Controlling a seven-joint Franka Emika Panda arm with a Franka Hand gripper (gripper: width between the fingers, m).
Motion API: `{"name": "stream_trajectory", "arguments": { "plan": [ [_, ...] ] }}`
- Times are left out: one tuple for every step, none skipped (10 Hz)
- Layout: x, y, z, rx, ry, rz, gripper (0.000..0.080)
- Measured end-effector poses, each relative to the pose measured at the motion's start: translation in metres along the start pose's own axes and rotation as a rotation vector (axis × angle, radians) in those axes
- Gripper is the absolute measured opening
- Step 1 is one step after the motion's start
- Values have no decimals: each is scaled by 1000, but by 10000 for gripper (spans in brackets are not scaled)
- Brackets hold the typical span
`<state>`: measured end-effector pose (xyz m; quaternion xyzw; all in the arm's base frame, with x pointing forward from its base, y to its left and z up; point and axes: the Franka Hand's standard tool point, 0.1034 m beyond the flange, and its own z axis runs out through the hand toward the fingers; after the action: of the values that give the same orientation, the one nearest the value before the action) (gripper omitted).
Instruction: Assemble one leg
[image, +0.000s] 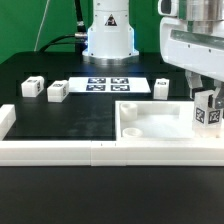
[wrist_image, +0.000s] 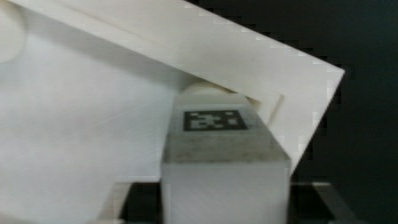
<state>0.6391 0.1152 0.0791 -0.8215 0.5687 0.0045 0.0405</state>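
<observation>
My gripper (image: 207, 104) is at the exterior view's right, shut on a leg (image: 208, 113), a small white block with a black-and-white tag. It holds the leg upright over the right corner of the large white square panel (image: 150, 122). In the wrist view the leg (wrist_image: 221, 150) stands between my fingers, at my gripper (wrist_image: 222, 200), with its tagged end against the panel (wrist_image: 107, 110) near a corner recess. Whether the leg touches the panel cannot be told. Three more legs lie on the black table: two at the left (image: 32, 87) (image: 57, 92) and one behind the panel (image: 161, 88).
The marker board (image: 108, 84) lies flat in front of the robot base (image: 108, 35). A low white rail (image: 90, 152) runs across the table and turns up at the left side. The panel lies against this rail at the right.
</observation>
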Motion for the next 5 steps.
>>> {"name": "stream_trajectory", "arguments": {
  "plan": [
    [0, 0, 0, -2, -2, 28, 291],
    [-1, 0, 0, -1, -4, 53, 372],
    [-1, 0, 0, -1, -4, 30, 372],
    [-1, 0, 0, -2, -4, -4, 514],
    [-2, -1, -2, -5, -7, -20, 620]
  ]
}}
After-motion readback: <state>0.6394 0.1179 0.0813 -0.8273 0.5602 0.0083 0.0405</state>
